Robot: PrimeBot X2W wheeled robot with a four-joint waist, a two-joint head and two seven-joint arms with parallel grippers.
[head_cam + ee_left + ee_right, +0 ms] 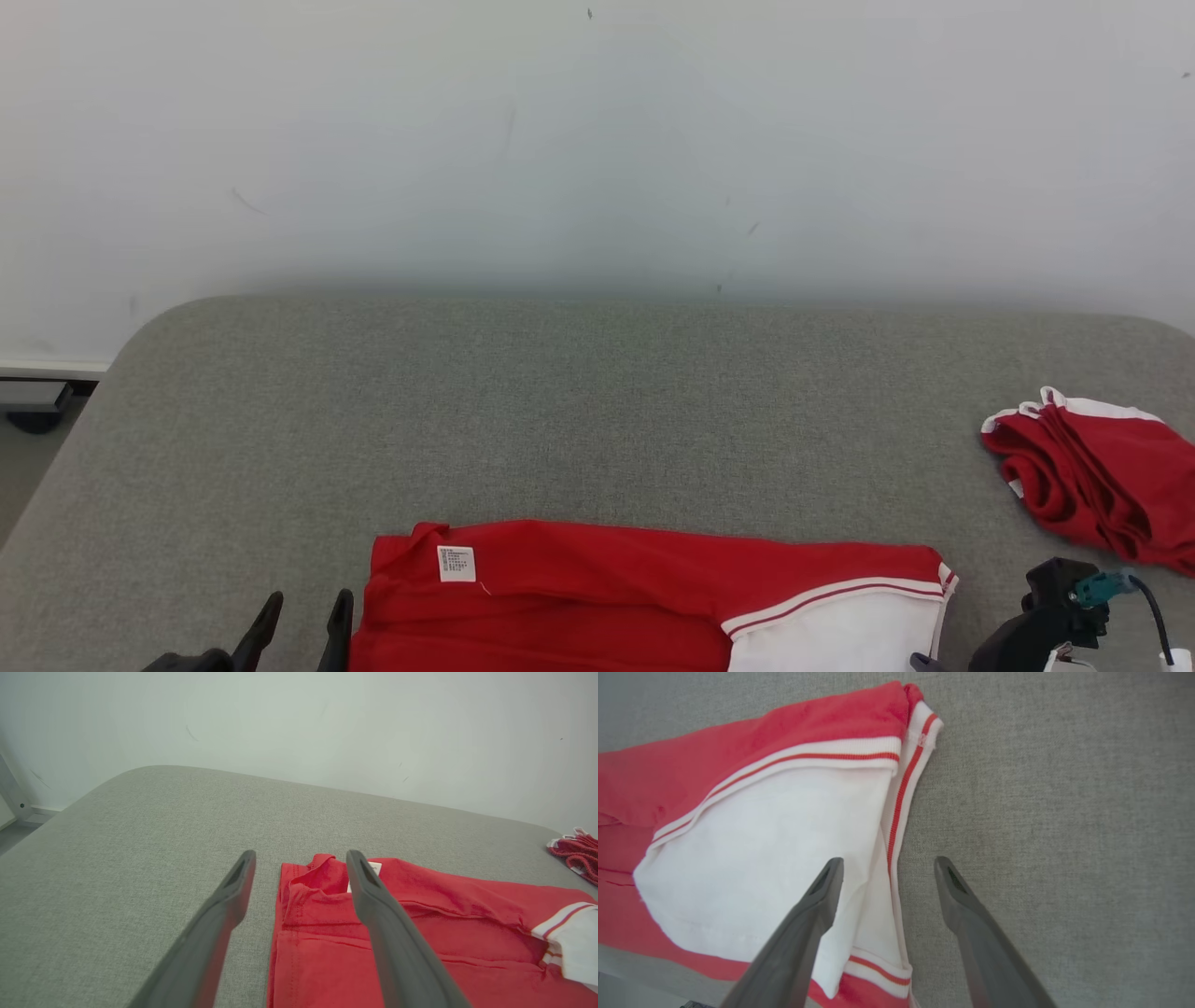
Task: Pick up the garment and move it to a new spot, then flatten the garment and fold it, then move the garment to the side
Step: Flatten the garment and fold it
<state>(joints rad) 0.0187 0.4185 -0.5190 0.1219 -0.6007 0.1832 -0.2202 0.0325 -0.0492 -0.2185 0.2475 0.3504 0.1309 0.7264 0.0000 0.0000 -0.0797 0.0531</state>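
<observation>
We've got the red garment [560,588], white panel with striped trim on its right end, lying flat at the near edge of the grey table [597,401]. Left gripper [310,597] and right gripper [888,861] are both spread wide and empty.

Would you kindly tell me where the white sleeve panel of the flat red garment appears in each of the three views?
Head view: the white sleeve panel lies at the bottom edge, right of centre.
Left wrist view: it sits at the right edge, low down.
Right wrist view: it lies left of centre and looks large.
Shared landmark: the red-striped trim bordering the panel, on the grey table top.
</observation>
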